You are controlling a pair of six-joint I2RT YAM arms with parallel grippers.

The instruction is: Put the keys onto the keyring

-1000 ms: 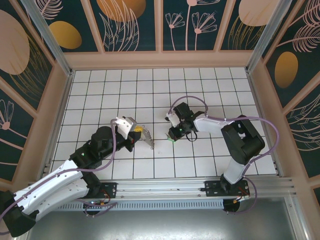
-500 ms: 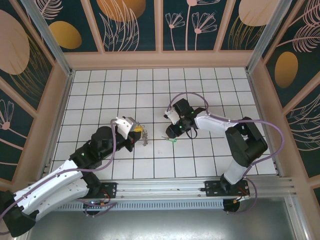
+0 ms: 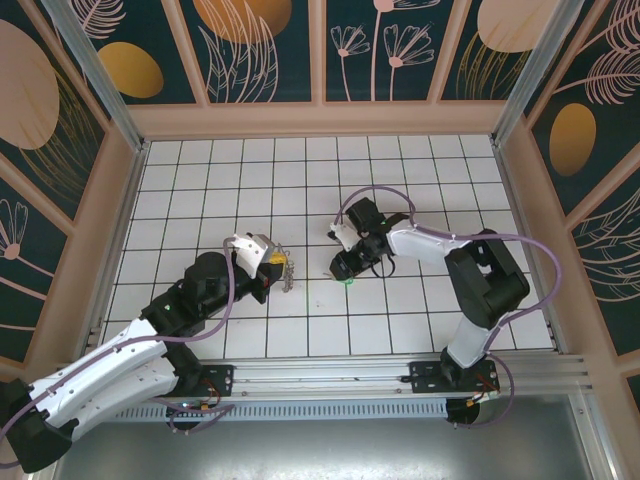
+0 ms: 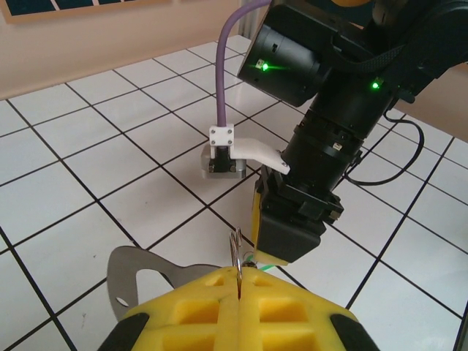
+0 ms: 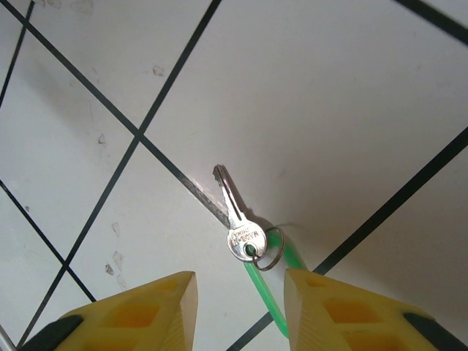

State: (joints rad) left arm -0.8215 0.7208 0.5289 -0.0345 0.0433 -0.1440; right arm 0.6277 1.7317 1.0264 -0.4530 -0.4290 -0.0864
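A silver key (image 5: pixel 238 219) with a small wire ring and a green tag (image 5: pixel 267 289) lies flat on the white tiles; from above it is a green speck (image 3: pixel 348 279). My right gripper (image 5: pixel 240 292) hangs open just over it, the yellow fingertips (image 5: pixel 179 292) on either side of the tag and touching nothing. My left gripper (image 4: pixel 240 281) is shut on the keyring (image 4: pixel 237 252), whose thin metal ring stands up out of the closed yellow pads. In the top view the keyring (image 3: pixel 288 270) dangles from the left gripper (image 3: pixel 275 262), one tile left of the right gripper (image 3: pixel 345 268).
A flat silvery plate (image 4: pixel 135 274) with a cut-out sticks out beside the left pads. The right arm's gripper body (image 4: pixel 296 219) stands close in front of the left fingers. Wooden walls (image 3: pixel 320 120) enclose the tiled floor (image 3: pixel 420 180).
The right gripper opened and let go of the key, which now lies on the floor. The keyring's hanging end swung back in toward the left gripper.
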